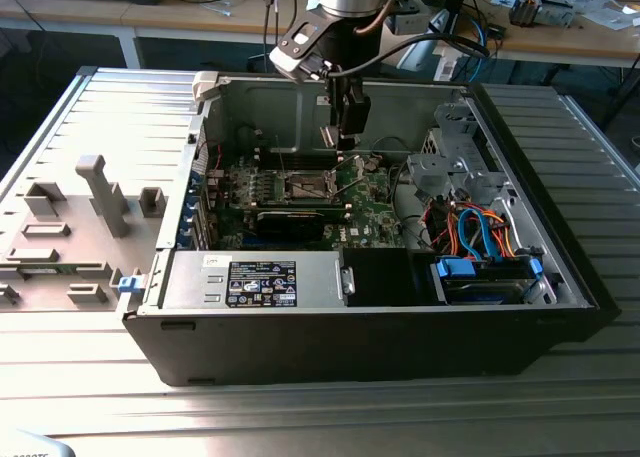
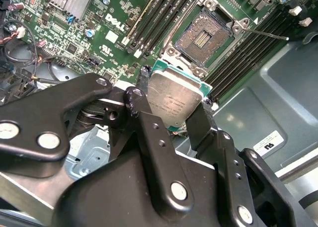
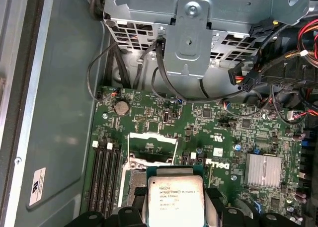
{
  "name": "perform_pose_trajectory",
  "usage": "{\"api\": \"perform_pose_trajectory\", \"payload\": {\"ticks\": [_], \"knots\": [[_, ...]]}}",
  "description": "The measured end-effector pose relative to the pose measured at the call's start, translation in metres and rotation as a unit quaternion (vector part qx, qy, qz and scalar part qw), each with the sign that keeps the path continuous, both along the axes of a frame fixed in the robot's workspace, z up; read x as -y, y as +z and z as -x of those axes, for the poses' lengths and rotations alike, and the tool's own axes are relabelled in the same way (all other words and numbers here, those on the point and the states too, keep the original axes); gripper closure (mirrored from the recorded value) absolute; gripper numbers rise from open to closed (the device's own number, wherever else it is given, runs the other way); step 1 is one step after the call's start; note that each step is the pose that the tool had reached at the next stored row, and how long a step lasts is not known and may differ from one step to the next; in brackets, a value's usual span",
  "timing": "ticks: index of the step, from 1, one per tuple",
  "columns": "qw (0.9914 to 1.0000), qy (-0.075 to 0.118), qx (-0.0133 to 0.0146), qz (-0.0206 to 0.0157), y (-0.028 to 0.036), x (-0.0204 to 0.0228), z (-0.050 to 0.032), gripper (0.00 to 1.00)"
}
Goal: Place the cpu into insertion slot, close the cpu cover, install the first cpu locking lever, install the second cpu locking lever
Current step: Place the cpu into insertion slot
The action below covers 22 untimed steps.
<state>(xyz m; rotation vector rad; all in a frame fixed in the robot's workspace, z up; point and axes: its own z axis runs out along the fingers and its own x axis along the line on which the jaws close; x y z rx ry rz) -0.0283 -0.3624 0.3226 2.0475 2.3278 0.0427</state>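
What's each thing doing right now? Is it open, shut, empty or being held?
gripper: shut on the chip.
chip: held above the board, not in its slot yet.
slot: empty and uncovered.
cover: flipped open.
computer case: open, its inside showing.

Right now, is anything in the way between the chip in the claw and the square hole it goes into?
Nothing that I can see. The claw holds the cpu close to the insertion slot. The slot's dark middle lies bare, and nothing sits across the gap between them.
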Motion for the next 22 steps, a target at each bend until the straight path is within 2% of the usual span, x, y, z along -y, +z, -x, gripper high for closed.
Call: {"api": "perform_pose_trajectory", "payload": {"ticks": [11,22], "knots": [[0.99995,-0.01,0.0,0.0,-0.0002,0.0,0.0,0.45],[0.99945,-0.033,0.0,0.0,-0.0003,0.0,0.0,0.45]]}}
